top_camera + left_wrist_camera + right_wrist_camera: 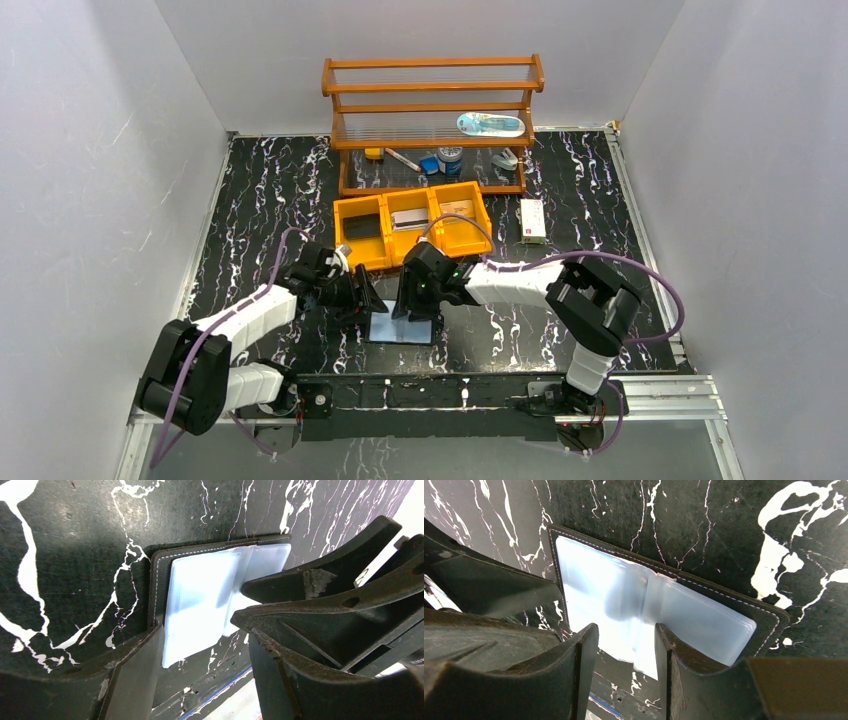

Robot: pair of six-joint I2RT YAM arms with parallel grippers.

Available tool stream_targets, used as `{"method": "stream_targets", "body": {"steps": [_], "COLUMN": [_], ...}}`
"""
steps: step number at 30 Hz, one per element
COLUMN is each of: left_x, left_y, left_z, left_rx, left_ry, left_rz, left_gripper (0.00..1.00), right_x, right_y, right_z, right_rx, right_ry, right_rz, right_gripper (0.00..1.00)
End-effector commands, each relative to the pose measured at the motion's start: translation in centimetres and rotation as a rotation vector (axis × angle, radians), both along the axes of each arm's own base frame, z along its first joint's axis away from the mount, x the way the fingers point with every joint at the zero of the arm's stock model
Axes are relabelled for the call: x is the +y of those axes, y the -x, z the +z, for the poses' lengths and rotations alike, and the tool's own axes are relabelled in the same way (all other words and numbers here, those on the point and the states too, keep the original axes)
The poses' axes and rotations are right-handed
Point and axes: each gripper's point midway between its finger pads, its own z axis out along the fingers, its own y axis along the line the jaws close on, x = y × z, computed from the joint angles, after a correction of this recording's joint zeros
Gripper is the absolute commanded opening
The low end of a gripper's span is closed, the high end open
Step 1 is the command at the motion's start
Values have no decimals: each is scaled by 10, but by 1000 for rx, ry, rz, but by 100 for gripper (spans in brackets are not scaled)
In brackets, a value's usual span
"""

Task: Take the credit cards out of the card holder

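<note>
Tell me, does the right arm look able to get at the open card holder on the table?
Probably yes. The right end effector hangs just over the card holder, fingers apart astride its pale middle fold, nothing in between. The left end effector sits at one edge, out of the way.

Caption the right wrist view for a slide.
Open right hand poised astride the centre fold of the unfolded card holder on the black marbled table.

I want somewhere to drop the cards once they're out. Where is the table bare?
Bare table left of the yellow bin and right of the white box. Crowded: around the card holder, hemmed by the left end effector and right end effector.
</note>
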Motion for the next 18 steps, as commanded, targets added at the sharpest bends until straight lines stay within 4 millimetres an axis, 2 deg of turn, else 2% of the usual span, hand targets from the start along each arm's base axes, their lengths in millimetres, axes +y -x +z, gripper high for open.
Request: {"method": "stream_targets", "body": {"steps": [1,11,15,18], "left_x": [-4,-9,-20,-33], "left_y": [7,23,20,19], "left_z": [-5,-29,-24,-15], "left_rx": [4,78,61,60], "left_ry": [-6,-73,-11,72], "left_rz": [-41,-104,-107,-121], "left_gripper": [61,61,59,51], "right_x": [-16,-24,-21,-19], "right_y": [8,19,21,22], "right_z": [-26,-39,-40,-41], "right_rx": [54,108,118,133], "right_ry": [86,100,89,71], "right_rz": [-19,-36,-28,-25], "right_gripper": [54,53,52,51]}}
